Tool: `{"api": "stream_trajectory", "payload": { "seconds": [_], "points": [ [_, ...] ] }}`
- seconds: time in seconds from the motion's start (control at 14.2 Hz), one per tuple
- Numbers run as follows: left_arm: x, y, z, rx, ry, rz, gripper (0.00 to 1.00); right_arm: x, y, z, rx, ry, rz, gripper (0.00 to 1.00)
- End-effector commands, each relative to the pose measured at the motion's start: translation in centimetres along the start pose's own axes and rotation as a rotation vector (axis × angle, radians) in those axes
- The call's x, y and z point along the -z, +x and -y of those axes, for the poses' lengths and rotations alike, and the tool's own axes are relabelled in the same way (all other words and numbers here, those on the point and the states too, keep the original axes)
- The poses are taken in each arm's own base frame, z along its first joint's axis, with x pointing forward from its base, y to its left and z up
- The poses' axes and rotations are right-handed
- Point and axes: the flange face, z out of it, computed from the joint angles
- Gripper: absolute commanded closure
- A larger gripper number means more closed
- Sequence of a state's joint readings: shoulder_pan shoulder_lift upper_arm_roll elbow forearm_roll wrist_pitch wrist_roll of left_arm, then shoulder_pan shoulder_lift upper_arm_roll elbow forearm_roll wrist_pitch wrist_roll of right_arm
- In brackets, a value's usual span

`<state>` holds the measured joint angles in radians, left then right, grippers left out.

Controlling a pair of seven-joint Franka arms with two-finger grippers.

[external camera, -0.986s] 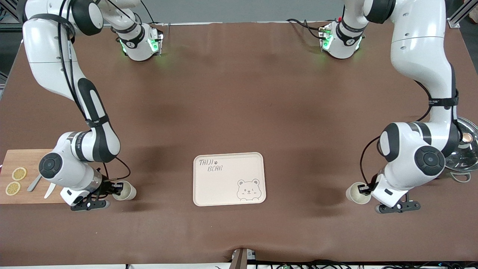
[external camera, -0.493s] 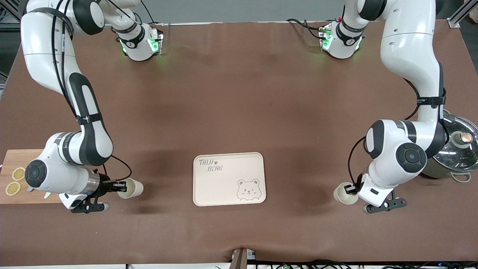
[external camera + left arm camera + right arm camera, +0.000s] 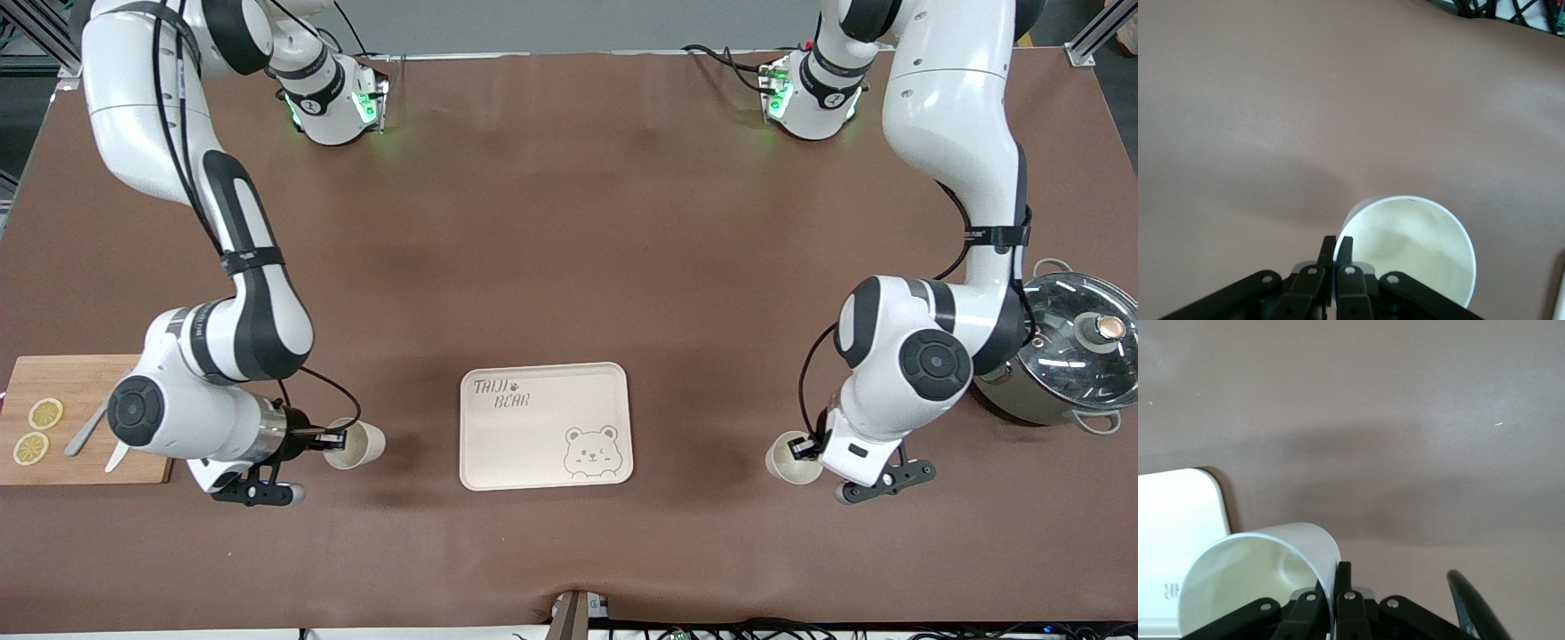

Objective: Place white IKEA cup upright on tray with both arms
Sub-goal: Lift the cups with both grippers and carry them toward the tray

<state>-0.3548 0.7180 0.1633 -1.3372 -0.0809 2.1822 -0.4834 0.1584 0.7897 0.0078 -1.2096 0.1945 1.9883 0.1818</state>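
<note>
The cream tray (image 3: 533,444) with "TAIJI BEAR" and a bear face lies on the brown table near the front camera. My right gripper (image 3: 331,438) is shut on the rim of a white cup (image 3: 357,444), held tilted over the table between the cutting board and the tray. In the right wrist view the gripper (image 3: 1336,577) pinches the cup wall (image 3: 1251,580), with the tray corner (image 3: 1171,540) close by. My left gripper (image 3: 807,447) is shut on the rim of a second white cup (image 3: 789,462) over the table between the tray and the pot. The left wrist view shows the gripper (image 3: 1336,250) and that cup (image 3: 1411,253).
A wooden cutting board (image 3: 80,391) with lemon slices and a knife lies at the right arm's end of the table. A steel pot with a glass lid (image 3: 1067,351) stands at the left arm's end.
Both arms have moved toward the tray, each carrying its cup. The left arm now hides less of the pot from the front camera.
</note>
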Motion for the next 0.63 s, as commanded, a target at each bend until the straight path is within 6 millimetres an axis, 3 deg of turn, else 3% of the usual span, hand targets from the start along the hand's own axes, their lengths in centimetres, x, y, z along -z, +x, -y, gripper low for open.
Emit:
{"api": "stream_trajectory", "payload": {
  "seconds": [0.0, 0.56],
  "points": [
    [1.2, -0.9, -1.3, 0.043, 0.002, 0.004, 1.00, 0.5, -0.9, 2.6, -0.059, 0.004, 0.007, 1.00],
    [2.4, -4.5, -7.5, 0.148, -0.023, -0.005, 1.00, -1.7, -3.8, 11.0, -0.167, -0.001, -0.002, 1.00]
  ]
}}
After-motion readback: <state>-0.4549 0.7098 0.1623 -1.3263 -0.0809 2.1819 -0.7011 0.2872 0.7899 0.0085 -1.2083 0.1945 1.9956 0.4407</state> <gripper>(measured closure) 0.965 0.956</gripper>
